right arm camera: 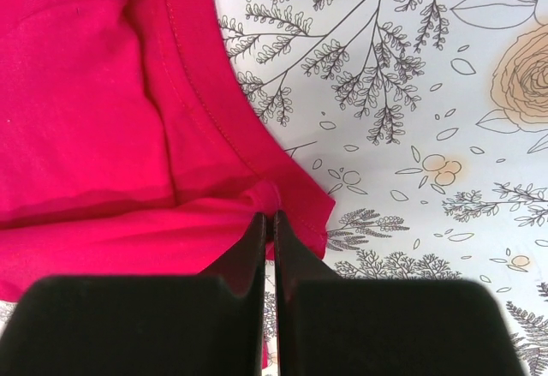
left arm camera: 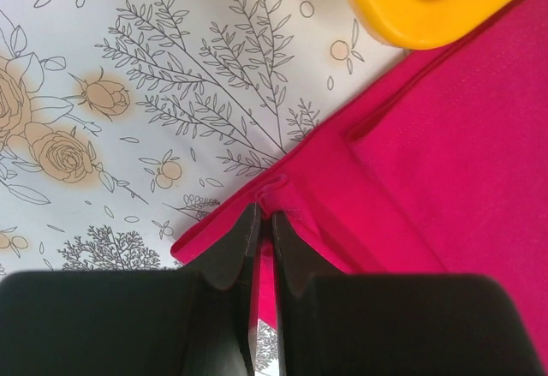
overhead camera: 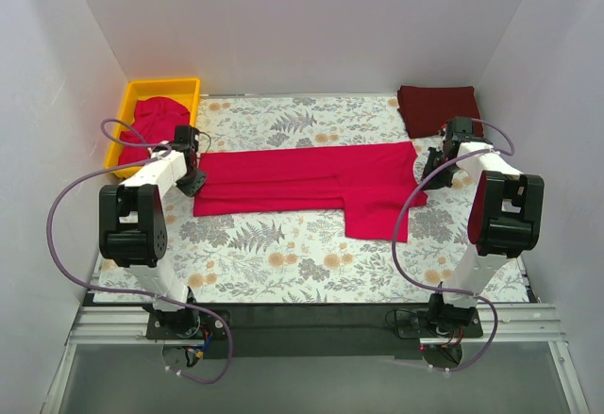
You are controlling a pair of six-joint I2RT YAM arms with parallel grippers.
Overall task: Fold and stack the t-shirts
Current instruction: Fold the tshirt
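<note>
The work surface is a table covered by a floral-print tablecloth [overhead camera: 283, 254], enclosed on three sides by plain white walls [overhead camera: 302, 27].

A crimson-pink t-shirt [overhead camera: 311, 176] lies flat across the middle of the tablecloth as a long band running left to right (at its right end, one portion extends toward the near edge). Both wrist views show overlapping layers of the fabric.

The left gripper [overhead camera: 192, 180] is positioned at the left end of the band. In the left wrist view its fingers [left arm camera: 235, 252] are pressed together and pinch a small pucker at the edge of the fabric. A corner of the yellow tray [overhead camera: 193, 86] appears just beyond the cloth in that view.

The right gripper [overhead camera: 432, 171] is positioned at the right end of the band. Its fingers [right arm camera: 247, 252] are pressed together and pinch the fabric close to a corner, beside a stitched hem.

The yellow tray sits at the far left corner of the table and holds a bundled crimson t-shirt [overhead camera: 156, 120] (loose, not folded). A dark maroon t-shirt [overhead camera: 436, 107] lies folded at the far right corner, near the right gripper; whether it touches the crimson-pink t-shirt cannot be determined.
</note>
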